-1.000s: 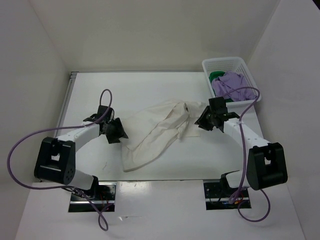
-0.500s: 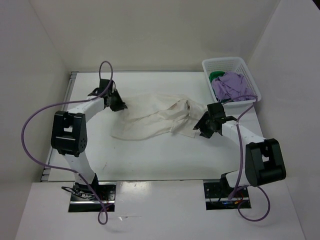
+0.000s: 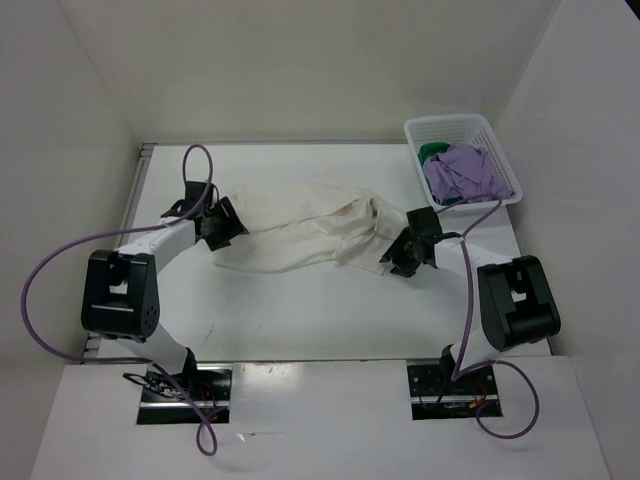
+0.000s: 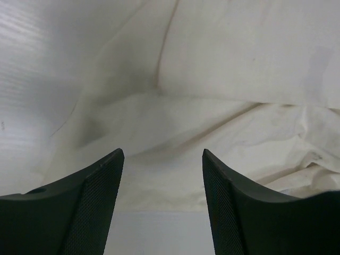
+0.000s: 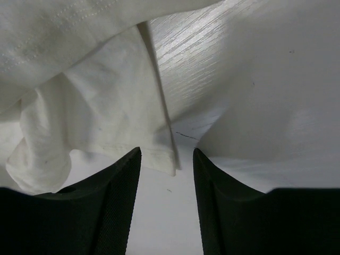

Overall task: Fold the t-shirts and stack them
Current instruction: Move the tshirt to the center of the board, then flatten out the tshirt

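Up front, on the white tabletop [image 3: 320, 320], the left arm [image 3: 160, 245] and right arm [image 3: 470, 262] of a two-arm rig bracket a cream-white soft cloth t-shirt [image 3: 300, 235]. The shirt lies in a rumpled, rope-like band across the middle of the surface, not yet spread flat or folded. The left pincer [image 3: 222, 225] sits at the band's left end; its wrist camera shows the two black textured fingers [image 4: 90, 207] standing apart, with creased cloth ahead of them and nothing between them. The right pincer [image 3: 400, 252] sits at the bunched right end, its fingers likewise apart, a stitched hem corner [image 5: 167, 166] lying on the tabletop just ahead of the gap but not clamped. The garment looks light and limp, likelier to drag and bunch than to slide cleanly, so a lift from one point would probably let the rest sag. The firmer stitched hems and seams, taken at two well-separated corners at once, appear the better hold for pulling it flat. Farther back, at the far right corner, a white plastic lattice basket [image 3: 412, 135] holds a crumpled lavender-purple t-shirt [image 3: 465, 172] on top and a bright green t-shirt [image 3: 432, 151] peeking out at its far-left side; both should handle just as softly. By the look of things the task is at an early stage, with no shirt folded and no stack begun.
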You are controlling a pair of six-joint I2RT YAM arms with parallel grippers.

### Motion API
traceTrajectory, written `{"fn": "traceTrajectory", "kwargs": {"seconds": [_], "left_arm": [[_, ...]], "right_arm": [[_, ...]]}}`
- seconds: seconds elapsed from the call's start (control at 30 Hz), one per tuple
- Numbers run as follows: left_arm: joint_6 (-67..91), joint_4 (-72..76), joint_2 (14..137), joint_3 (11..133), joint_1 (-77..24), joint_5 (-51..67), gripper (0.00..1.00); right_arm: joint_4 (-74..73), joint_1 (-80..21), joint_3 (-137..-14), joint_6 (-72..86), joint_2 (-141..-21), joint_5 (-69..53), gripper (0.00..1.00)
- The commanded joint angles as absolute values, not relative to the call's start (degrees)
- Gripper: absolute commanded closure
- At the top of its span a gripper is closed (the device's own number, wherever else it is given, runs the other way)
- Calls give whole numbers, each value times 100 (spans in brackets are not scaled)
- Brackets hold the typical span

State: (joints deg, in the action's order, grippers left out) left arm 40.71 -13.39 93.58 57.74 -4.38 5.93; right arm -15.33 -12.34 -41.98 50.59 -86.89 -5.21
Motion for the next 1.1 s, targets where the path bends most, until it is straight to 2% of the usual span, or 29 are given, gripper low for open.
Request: {"fn": "traceTrajectory", "kwargs": {"seconds": [0.0, 0.23, 0.3, 0.33, 0.37, 0.4, 0.47, 0.53, 0.7, 0.77, 0.87, 0.9, 0.97, 1.0, 1.07], "left_arm": [[3981, -1423, 9009, 5459, -291, 299, 31], [4087, -1477, 9281, 5010, -237, 185, 34], [4139, -1319, 9535, 5010, -237, 351, 47], [4140, -1240, 9623, 5010, -237, 404, 55], [4140, -1239, 9746, 5149, -237, 474, 62], [4140, -1170, 9747, 5255, -237, 588, 76], [4140, -1291, 9669, 5553, -237, 589, 88], [4087, -1625, 9171, 6141, -237, 642, 96], [3666, -2899, 8219, 7197, -237, 264, 96], [3613, -3320, 7876, 6998, -237, 264, 92], [3612, -3637, 7445, 6260, -237, 527, 59], [3612, -3700, 7323, 5753, -237, 527, 36], [3691, -3875, 6936, 5389, -237, 178, 11], [3691, -3876, 6778, 5292, -237, 97, 2], [3761, -3876, 6776, 5388, -237, 44, 0]], "right_arm": [[-1301, -1327, -4078, 5133, -8903, -545, 51], [-1248, -1327, -4184, 5133, -9018, -650, 81], [-1248, -1327, -4236, 5133, -8948, -650, 93], [-1248, -1327, -4306, 5133, -8791, -650, 96], [-1248, -1327, -4385, 5133, -8676, -650, 98], [-1248, -1327, -4508, 5133, -8562, -546, 100], [-1397, -1327, -4701, 5054, -8237, -440, 100], [-1730, -1327, -5025, 4853, -7912, -370, 100], [-2284, -1327, -5064, 4799, -7209, -430, 100], [-2399, -1327, -4879, 4851, -7041, -509, 100], [-2592, -1327, -4387, 4904, -6777, -685, 100], [-2662, -1327, -4133, 4965, -6637, -686, 100], [-2733, -1327, -3956, 4966, -6531, -738, 100], [-2733, -1327, -3894, 5027, -6461, -738, 100], [-2786, -1327, -3894, 5027, -6460, -738, 100]]}}
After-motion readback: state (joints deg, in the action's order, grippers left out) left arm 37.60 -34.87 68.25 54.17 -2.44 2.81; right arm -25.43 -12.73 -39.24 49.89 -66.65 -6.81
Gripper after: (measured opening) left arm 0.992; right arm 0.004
